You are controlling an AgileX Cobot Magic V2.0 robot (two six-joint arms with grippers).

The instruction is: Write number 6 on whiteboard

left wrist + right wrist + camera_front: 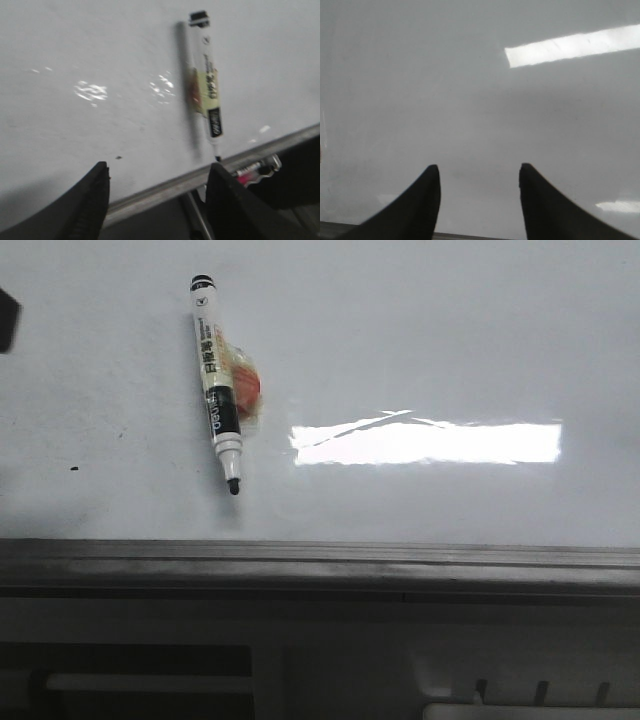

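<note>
1. White and glossy, the whiteboard [420, 340] fills most of the front view, with a bright rectangular glare [425, 443] on its right half and a grey metal rail [320, 565] along its near edge.
2. No drawn number 6 shows on the board in any view; the only mark on it is a tiny black speck [73, 469] near the left side.
3. An uncapped marker [217, 380] lies flat on the board left of the glare, its black tip toward the rail, with a small orange-red object [246, 386] tucked just beside its barrel.
4. The left gripper [157, 197] hangs over the rail edge with its fingers [92, 205] spread apart and nothing between them; the marker is well apart from it.
5. The right gripper [480, 200] hovers over bare board, its fingers [547, 205] likewise spread and holding nothing.
</note>
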